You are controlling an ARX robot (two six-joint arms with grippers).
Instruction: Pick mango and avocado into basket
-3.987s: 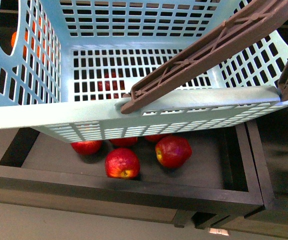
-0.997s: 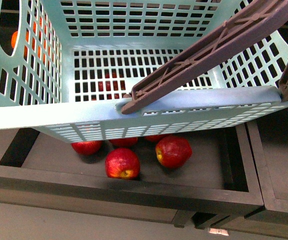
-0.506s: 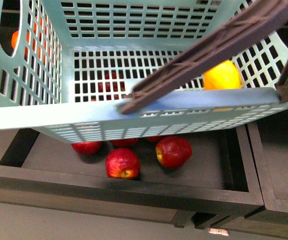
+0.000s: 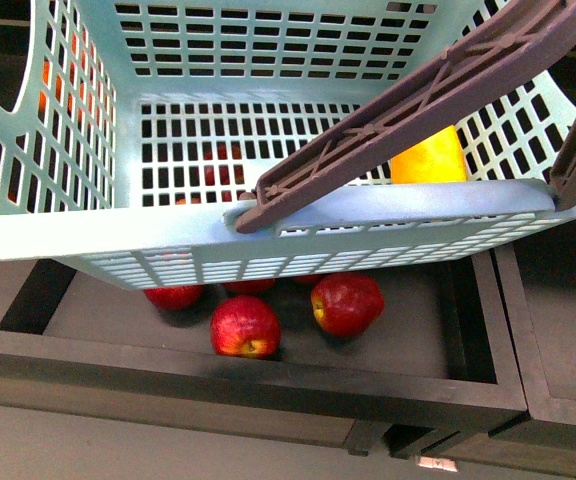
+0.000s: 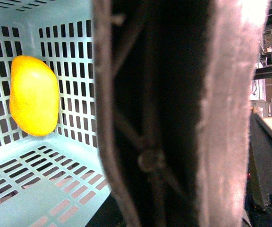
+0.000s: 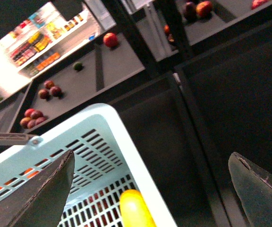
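Note:
The teal basket (image 4: 268, 230) hangs close in the front view. The yellow mango (image 4: 428, 158) lies inside it at the right wall, half hidden behind the brown handle (image 4: 408, 95). It also shows in the left wrist view (image 5: 33, 94) and in the right wrist view (image 6: 135, 210). My left gripper (image 5: 174, 189) is shut on the basket's brown handle (image 5: 164, 118). My right gripper (image 6: 152, 189) is open and empty above the basket's rim (image 6: 122, 137). A small dark green fruit (image 6: 78, 66), perhaps the avocado, lies on a far shelf.
Several red apples (image 4: 245, 326) lie in the dark shelf bin (image 4: 428, 345) below the basket. Red and orange fruit (image 6: 110, 39) sit on dark shelves beyond the basket. Orange fruit (image 4: 46, 75) shows through the basket's left wall.
The mango came in from the upper right and dropped into the basket, now resting against its right wall. The basket swayed slightly.

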